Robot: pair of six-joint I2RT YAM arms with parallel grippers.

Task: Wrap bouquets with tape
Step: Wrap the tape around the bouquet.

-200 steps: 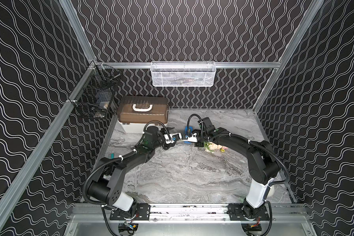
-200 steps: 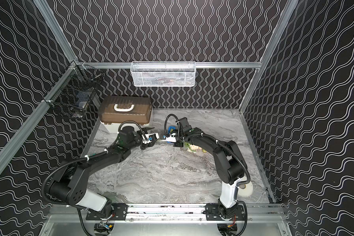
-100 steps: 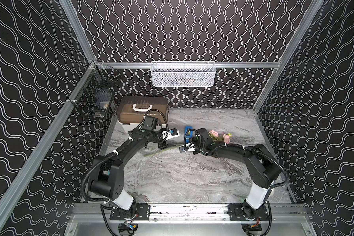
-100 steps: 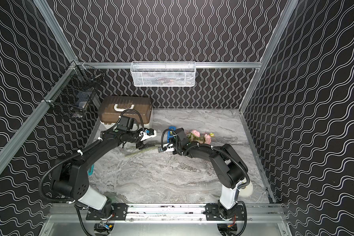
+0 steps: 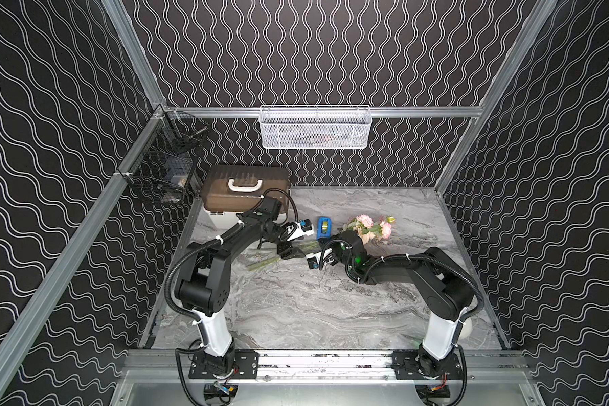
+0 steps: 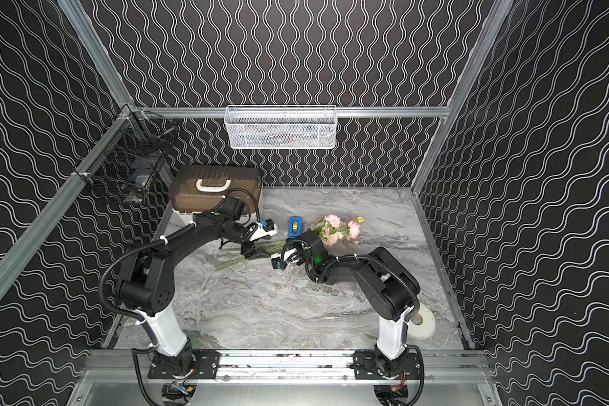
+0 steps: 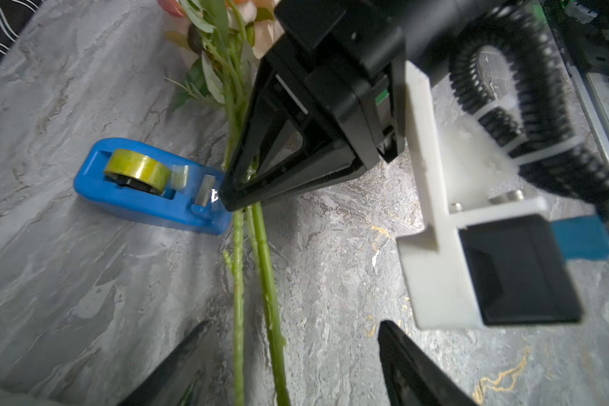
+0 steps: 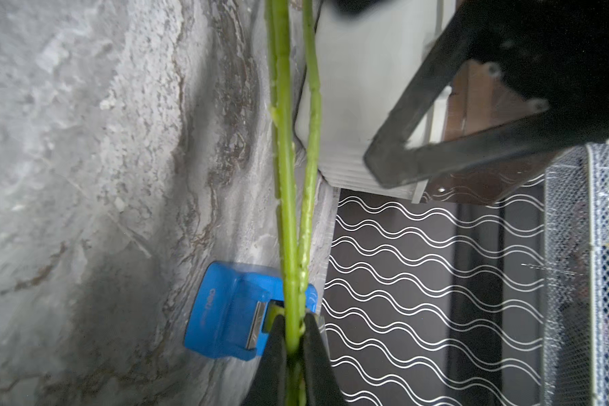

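judged step: gathering the stems (image 7: 266,267) ready for taping. with the right gripper (image 8: 292,328) pinched narrow on them, fingertips just short of the blue dispenser (image 7: 148,197) and its yellowish tape (image 7: 136,168), hold that pinch firm and level. with the left gripper (image 7: 290,339) spread wide, one finger either side of the lower stems and touching neither, centre first. then close gently, to bunch the loose strands, not splay them. leave a bare stretch between the two sets of fingertips, beside the blade (image 7: 204,191), for the tape. mind the bouquet (image 5: 369,228): blooms behind the right fingers, resting on or just above the table (image 5: 296,302), cannot tell which. avoid nudging the dispenser, almost touching the right fingertips.
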